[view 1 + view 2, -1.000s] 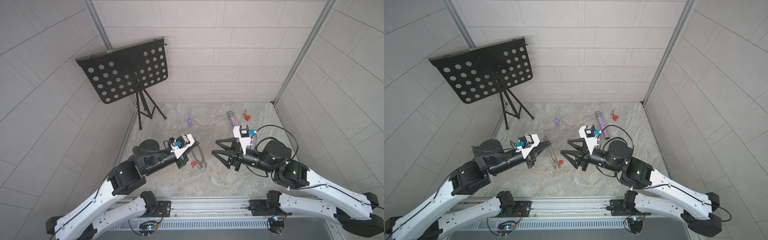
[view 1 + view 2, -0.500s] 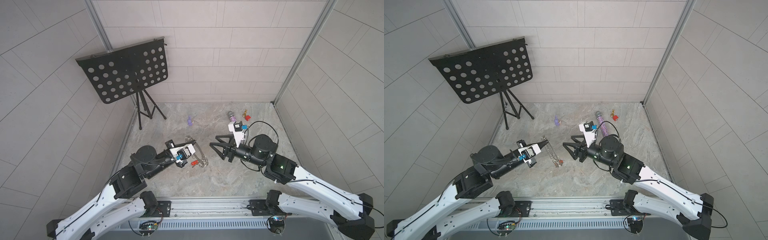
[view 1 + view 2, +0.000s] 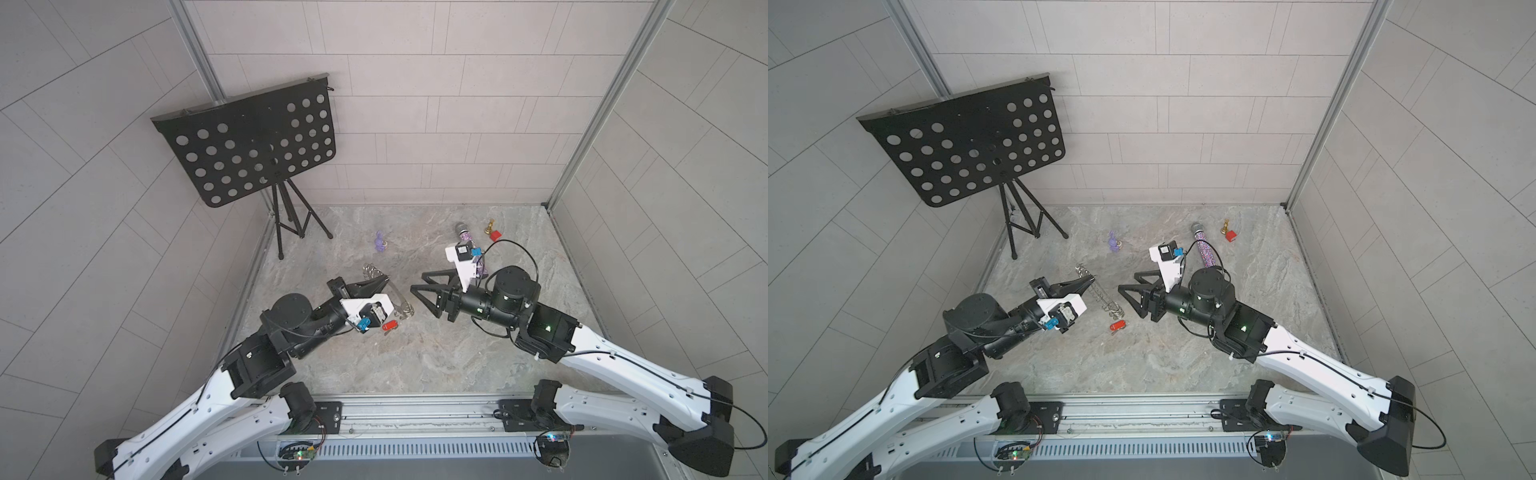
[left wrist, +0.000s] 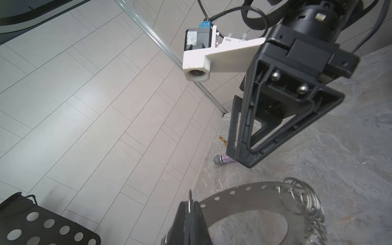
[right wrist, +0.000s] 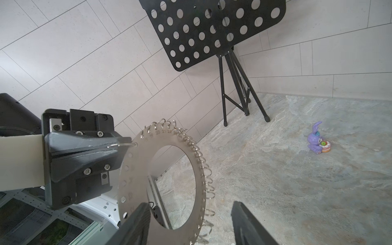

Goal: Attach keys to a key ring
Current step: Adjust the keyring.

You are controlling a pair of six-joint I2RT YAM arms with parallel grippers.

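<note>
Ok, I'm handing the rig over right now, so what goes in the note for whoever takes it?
Left end effector: shut on the rim of the key ring, holding it on edge.
Right end effector: open, empty, pointed at the ring.
Red-tagged key: lying on the table near the ring, unattached.
Done: ring picked up.
To do: grasp the key, thread it onto a wire loop.

Silver-grey key ring (image 5: 135, 176), red-tagged key (image 3: 1118, 326), black hole-dotted stand (image 3: 976, 124), purple rabbit (image 5: 315, 140).
</note>
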